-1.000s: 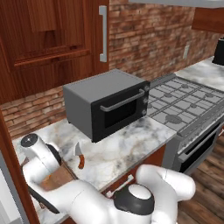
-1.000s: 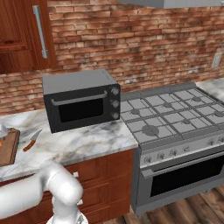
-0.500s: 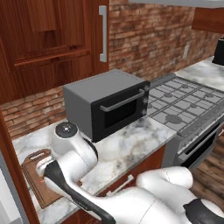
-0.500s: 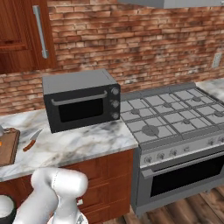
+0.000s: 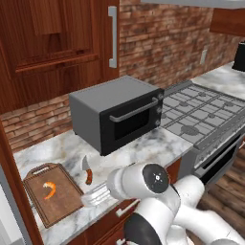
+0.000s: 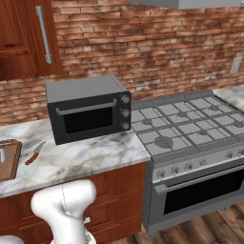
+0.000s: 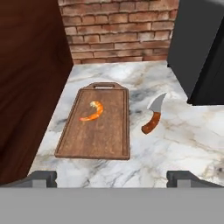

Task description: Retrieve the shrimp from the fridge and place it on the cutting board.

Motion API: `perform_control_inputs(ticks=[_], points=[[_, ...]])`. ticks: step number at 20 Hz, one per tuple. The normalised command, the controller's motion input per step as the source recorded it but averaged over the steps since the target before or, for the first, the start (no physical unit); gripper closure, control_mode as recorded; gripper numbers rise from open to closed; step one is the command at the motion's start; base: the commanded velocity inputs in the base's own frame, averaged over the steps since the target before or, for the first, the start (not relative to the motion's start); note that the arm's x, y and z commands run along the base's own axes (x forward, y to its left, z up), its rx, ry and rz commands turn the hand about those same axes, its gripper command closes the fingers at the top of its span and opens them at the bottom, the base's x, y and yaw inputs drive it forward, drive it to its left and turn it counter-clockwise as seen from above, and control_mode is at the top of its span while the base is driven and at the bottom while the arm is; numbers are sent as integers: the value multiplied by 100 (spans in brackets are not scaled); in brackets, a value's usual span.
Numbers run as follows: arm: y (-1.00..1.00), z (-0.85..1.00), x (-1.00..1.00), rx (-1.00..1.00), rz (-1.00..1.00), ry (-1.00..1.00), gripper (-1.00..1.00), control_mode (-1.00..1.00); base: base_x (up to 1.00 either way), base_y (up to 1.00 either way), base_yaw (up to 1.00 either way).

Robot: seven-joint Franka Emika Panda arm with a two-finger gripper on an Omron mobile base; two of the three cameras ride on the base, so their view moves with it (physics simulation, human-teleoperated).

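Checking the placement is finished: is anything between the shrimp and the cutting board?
Nothing visible. The shrimp lies directly on the cutting board, with the knife apart on the counter to one side. The end effector is open, holding nothing.

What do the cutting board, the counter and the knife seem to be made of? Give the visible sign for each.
Cutting board: wood, matte brown with lengthwise grain.
Counter: probably marble or a look-alike, white with grey veins.
Knife: pale grey blade, likely metal; reddish-brown handle, perhaps wood.

Marble surface (image 7: 183,135) carries three items — board (image 7: 98,140) by the left wall, knife (image 7: 153,116) just beside it, toaster oven (image 5: 117,112) further right.
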Motion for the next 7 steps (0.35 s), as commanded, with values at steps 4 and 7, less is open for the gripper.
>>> perform_control_inputs(ticks=[4, 7], points=[[-100, 1, -100, 10, 0, -34, -100, -100, 0, 0, 0], [-100, 0, -93, 13, -17, -28, -100, -100, 0, 0, 0]])
